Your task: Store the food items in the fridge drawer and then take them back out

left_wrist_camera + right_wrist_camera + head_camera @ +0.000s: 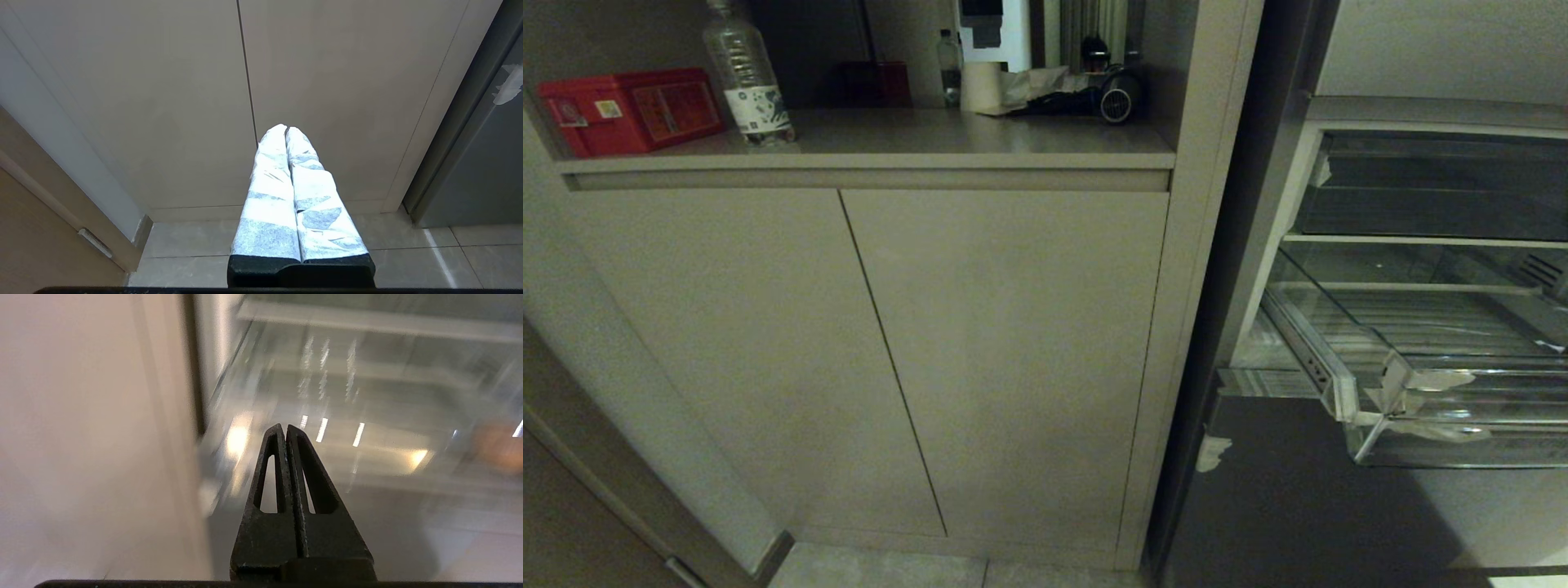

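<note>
The clear fridge drawer [1413,408] stands pulled out of the open fridge at the right of the head view, with whitish tape scraps on its front corner. In the blurred right wrist view the drawer [327,416] lies ahead of my right gripper [284,426], whose black fingers are pressed together and hold nothing. An orange-brown blur, the food item [496,447], shows off to one side behind the clear plastic. My left gripper [285,128], its fingers wrapped in white tape, is shut and empty, hanging low before the cabinet doors. Neither arm shows in the head view.
A beige two-door cabinet [890,351] stands left of the fridge. Its counter holds a red box [633,110], a plastic bottle [747,73] and a paper roll [982,86]. A dark fridge panel [1298,506] lies below the drawer. Tiled floor [196,249] runs beneath.
</note>
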{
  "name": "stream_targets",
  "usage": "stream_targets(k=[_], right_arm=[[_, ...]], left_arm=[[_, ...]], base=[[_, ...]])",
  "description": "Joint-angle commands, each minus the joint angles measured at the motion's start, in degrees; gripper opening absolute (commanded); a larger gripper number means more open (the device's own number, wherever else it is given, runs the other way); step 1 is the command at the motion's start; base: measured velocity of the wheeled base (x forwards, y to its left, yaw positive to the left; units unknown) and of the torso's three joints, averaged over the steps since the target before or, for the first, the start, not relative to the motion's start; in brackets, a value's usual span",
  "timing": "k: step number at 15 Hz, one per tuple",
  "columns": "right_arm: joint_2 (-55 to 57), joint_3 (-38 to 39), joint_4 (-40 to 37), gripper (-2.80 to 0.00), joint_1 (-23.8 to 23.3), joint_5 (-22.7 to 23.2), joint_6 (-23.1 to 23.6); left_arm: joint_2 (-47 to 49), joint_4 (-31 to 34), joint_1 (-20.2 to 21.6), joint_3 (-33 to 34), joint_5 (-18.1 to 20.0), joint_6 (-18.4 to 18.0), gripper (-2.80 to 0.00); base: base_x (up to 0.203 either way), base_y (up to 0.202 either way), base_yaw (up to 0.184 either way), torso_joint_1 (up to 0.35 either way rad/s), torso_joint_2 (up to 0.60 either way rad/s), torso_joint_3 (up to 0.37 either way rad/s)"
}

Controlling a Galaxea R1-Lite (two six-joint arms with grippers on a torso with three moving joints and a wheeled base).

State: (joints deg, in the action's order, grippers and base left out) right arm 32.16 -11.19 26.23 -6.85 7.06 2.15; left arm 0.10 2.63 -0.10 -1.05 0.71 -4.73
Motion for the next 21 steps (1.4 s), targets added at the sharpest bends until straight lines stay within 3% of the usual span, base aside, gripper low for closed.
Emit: stream_targets(k=[1, 3, 6, 10, 21], right_arm=[[-17.9, 2.2, -19.2, -2.8, 5.1, -1.9, 0.4], [-24.1, 9.0, -25.5, -2.8, 6.5, -3.8, 1.2], [-31.7, 10.4, -27.9, -2.8, 6.9, -5.4, 2.2], [-32.2, 10.4, -28.0, -2.8, 6.9, -5.5, 3.5], [-32.2, 10.4, -28.0, -2.8, 6.9, -6.0, 2.0]], left_arm=[[0.1, 0.0, 0.0, 0.0, 0.0, 0.0, -2.8], [0.1, 0.0, 0.0, 0.0, 0.0, 0.0, -2.8], [0.1, 0.0, 0.0, 0.0, 0.0, 0.1, -2.8], [0.1, 0.0, 0.0, 0.0, 0.0, 1.4, -2.8], [0.1, 0.0, 0.0, 0.0, -0.2, 0.8, -2.8]], base=[[0.0, 0.0, 0.0, 0.0, 0.0, 0.0], [0.0, 0.0, 0.0, 0.0, 0.0, 0.0], [0.0, 0.0, 0.0, 0.0, 0.0, 0.0], [0.0, 0.0, 0.0, 0.0, 0.0, 0.0], [0.0, -0.024, 0.001, 0.001, 0.0, 0.0]])
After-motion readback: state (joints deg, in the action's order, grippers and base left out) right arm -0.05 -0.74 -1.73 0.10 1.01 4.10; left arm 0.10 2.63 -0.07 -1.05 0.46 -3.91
